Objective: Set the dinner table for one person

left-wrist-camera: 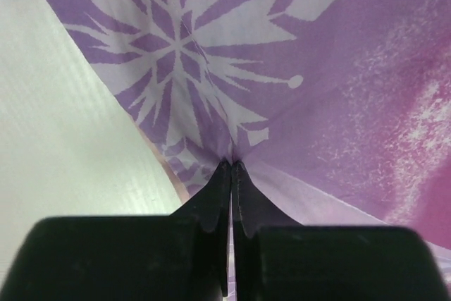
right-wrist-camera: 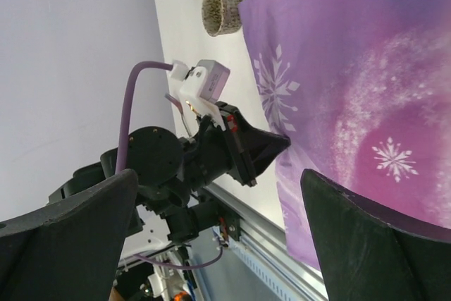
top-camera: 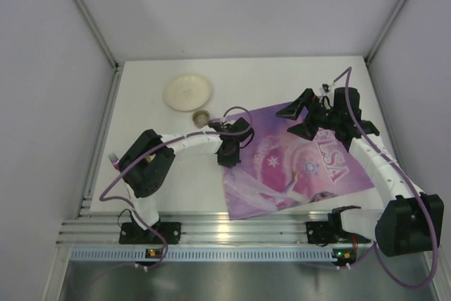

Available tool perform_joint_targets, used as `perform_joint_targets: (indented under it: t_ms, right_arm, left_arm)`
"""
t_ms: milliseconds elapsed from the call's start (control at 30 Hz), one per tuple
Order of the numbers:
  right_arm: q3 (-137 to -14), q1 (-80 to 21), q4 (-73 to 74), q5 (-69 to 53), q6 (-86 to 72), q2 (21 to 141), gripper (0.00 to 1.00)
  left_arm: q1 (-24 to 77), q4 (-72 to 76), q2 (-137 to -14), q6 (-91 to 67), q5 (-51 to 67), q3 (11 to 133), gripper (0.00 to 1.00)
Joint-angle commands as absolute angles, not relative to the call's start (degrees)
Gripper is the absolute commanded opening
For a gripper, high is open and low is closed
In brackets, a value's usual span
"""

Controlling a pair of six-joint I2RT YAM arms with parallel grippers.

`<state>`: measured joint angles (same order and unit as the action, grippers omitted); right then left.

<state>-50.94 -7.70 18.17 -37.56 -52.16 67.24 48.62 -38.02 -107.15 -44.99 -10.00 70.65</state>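
- My left gripper (left-wrist-camera: 231,163) pinches the purple placemat (top-camera: 303,160) at its left edge.
- My right gripper (top-camera: 297,121) gapes wide, holding nothing.
- The placemat lies crooked. The plate (top-camera: 187,92) and small cup (top-camera: 201,116), upper left, are not set yet.

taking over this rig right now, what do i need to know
Left gripper: shut on the left edge of the purple placemat.
Right gripper: open, above the placemat's far side, holding nothing.
Placemat lies askew on the dinner table; the cream plate and small cup sit off it, far left.
Done: mat gripped.
Left: probably square the mat, then set plate and cup on it.
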Motion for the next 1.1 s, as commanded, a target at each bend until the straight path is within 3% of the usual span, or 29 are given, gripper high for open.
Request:
perform_joint_targets:
  t_ms: [0,467,500,533,567,600,633,667,733,1067]
  right_arm:
    - [-52.1,-7.8,17.8,-37.4,-50.8,67.9,1.00]
    - [-51.7,-7.7,17.6,-37.6,-50.5,68.5,1.00]
    - [-51.6,-7.8,17.6,-37.6,-50.5,68.6,1.00]
    - [-51.6,-7.8,17.6,-37.7,-50.4,68.6,1.00]
    - [-51.8,-7.8,17.7,-37.7,-50.4,68.7,1.00]
    - [-51.9,-7.8,17.7,-37.7,-50.4,68.7,1.00]
    - [-52.2,-7.9,17.7,-37.7,-50.3,68.8,1.00]
    - [-52.8,-7.9,17.7,-37.7,-50.2,68.9,1.00]
    - [-53.9,-8.3,17.8,-37.5,-50.0,69.3,1.00]
    - [-66.3,-12.7,23.3,-36.4,-45.0,75.0,1.00]
  left_arm:
    - [46.7,-42.7,-104.1,-46.8,-13.7,62.8,0.00]
    - [38.3,-44.8,-89.8,-45.2,-17.0,51.8,0.00]
    - [38.1,-44.8,-89.4,-45.0,-16.5,51.7,0.04]
    - [37.8,-44.7,-89.1,-44.7,-16.1,51.8,0.14]
    - [37.8,-45.0,-88.3,-44.1,-15.7,52.2,0.39]
    - [37.8,-46.5,-87.8,-44.2,-15.6,52.7,0.56]
    - [37.8,-47.6,-87.2,-45.0,-15.8,54.6,0.64]
    - [37.8,-48.9,-85.2,-45.3,-16.2,55.7,0.84]
    - [37.8,-52.3,-82.9,-45.7,-17.6,60.0,0.98]
    - [35.4,-57.3,-81.3,-41.9,-28.2,76.6,0.98]
